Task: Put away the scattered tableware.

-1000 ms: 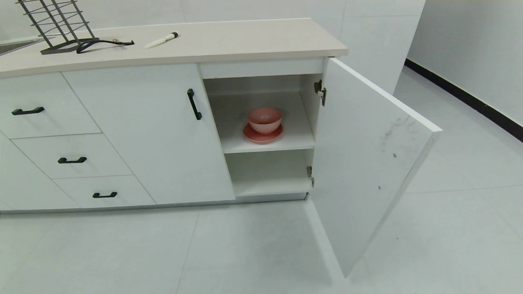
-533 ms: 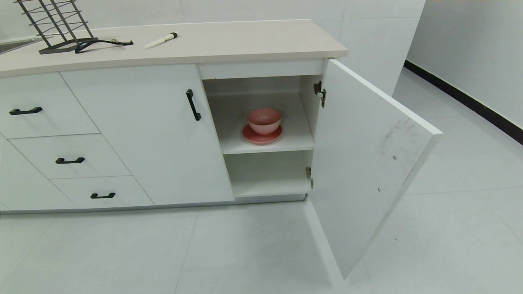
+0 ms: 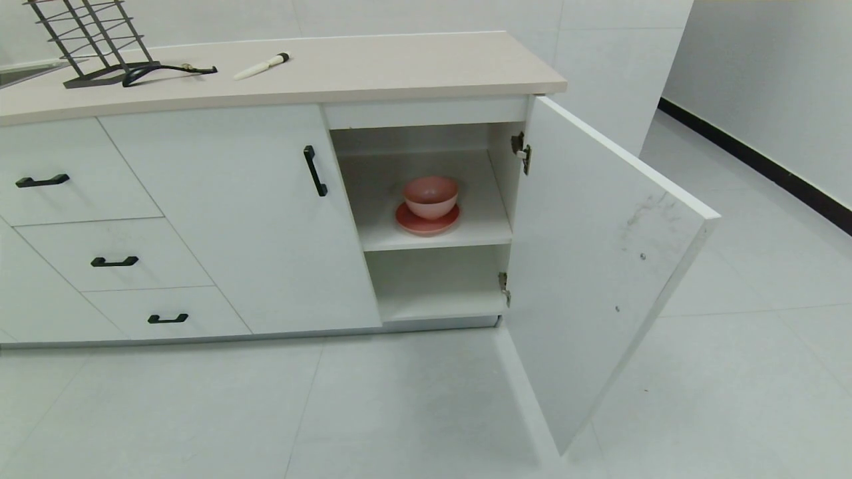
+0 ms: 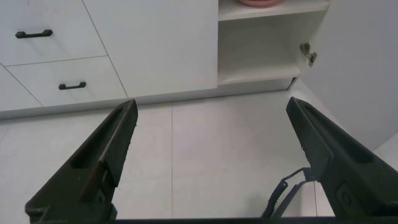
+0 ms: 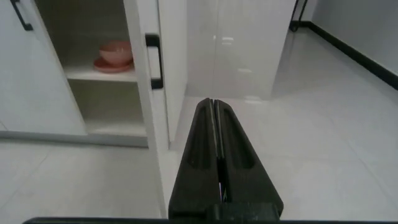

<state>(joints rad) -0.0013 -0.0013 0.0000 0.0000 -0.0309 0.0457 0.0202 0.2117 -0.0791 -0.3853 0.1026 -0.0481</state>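
Pink tableware: one bowl [image 3: 430, 195] stacked on one plate [image 3: 426, 225], on the upper shelf [image 3: 482, 229] of the open cabinet [image 3: 439, 283], right of three drawers [image 3: 113, 253]. The left gripper [image 4: 211, 106] has its two fingers spread wide; the right gripper [image 5: 213, 104] has its two pressed together.

- Bowl [image 3: 430, 196]: pale pink, plain.
- Plate [image 3: 416, 227]: deeper coral red, plain.
- Utensil [image 3: 263, 65]: cream-white, with a black end.
- Cabinet [image 3: 233, 219]: white fronts; handles [image 3: 315, 170] black.
- Open door [image 3: 599, 266]: white, with faint grey smudges and a few dark specks.
- Countertop [image 3: 399, 63]: plain beige.
- Wire rack [image 3: 100, 76]: dark grey to black.
- Floor [image 3: 200, 412]: pale grey tiles with thin seams.
- Skirting [image 3: 752, 156]: black, under a white wall.
- Left gripper [image 4: 211, 102] and right gripper [image 5: 213, 102]: dark olive-black.
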